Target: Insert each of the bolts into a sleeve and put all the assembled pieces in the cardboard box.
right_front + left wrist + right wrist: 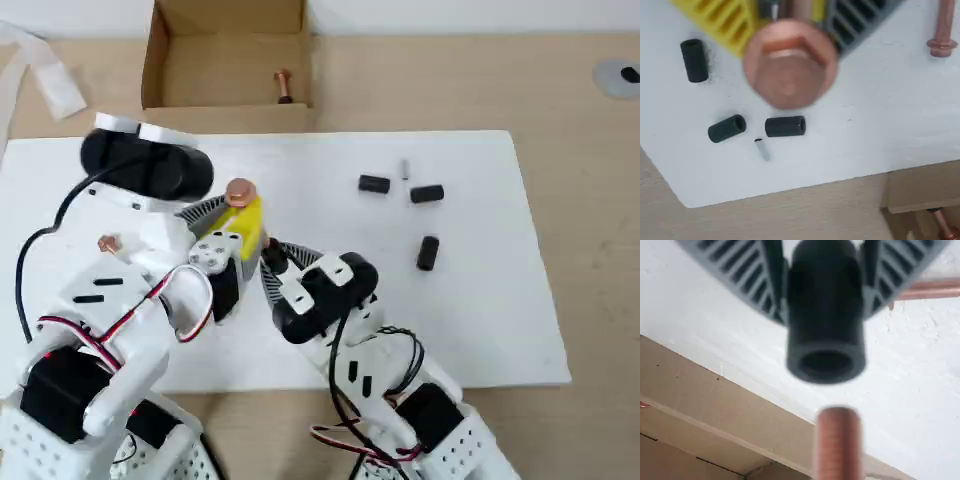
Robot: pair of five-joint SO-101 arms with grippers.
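Left pincer (239,205) is clamped on a copper bolt (240,192) and right pincer (270,258) is pinching a black sleeve (825,325), nose to nose over the white mat (480,330)!

Right wrist view: the bolt's shaft tip points straight at the sleeve's open mouth, with a gap between them. The cardboard box (155,70) sits just past the mat's far edge, behind the pair, and one copper piece (284,85) lies inside against its near wall; whether it wears a sleeve is too small to tell. Three loose sleeves (427,194) lie scattered on the mat, well apart from both pincers. A spare bolt (108,243) lies on the mat beside the left arm. A tiny grey pin (405,168) lies between two of the loose sleeves.
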